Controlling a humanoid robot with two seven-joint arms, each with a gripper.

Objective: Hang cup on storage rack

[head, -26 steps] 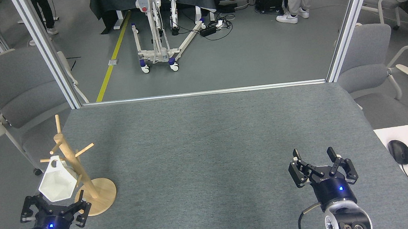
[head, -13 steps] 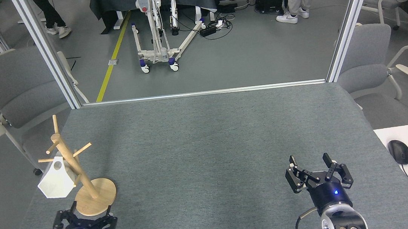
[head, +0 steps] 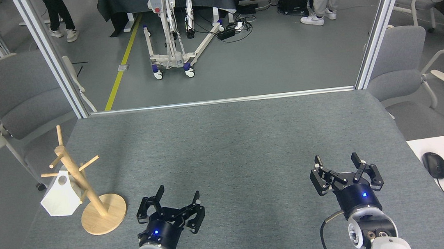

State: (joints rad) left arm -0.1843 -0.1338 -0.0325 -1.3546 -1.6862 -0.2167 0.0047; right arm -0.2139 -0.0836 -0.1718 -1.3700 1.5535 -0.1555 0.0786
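Head view shows the cup (head: 61,198) hanging on our storage rack (head: 84,187) by the worktop's (head: 241,147) left edge, rim tilted down-left, post leaning left. Open cloth lies rightward. Our left pincer (head: 176,201), released and empty, has moved right from the rack's base; our right pincer (head: 339,165) stays spread.

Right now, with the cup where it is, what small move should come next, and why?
Probably none on the cup: it hangs by its handle from a peg of the storage rack, free of both tools. I would just ease the open left tool back to rest beside the open right tool.
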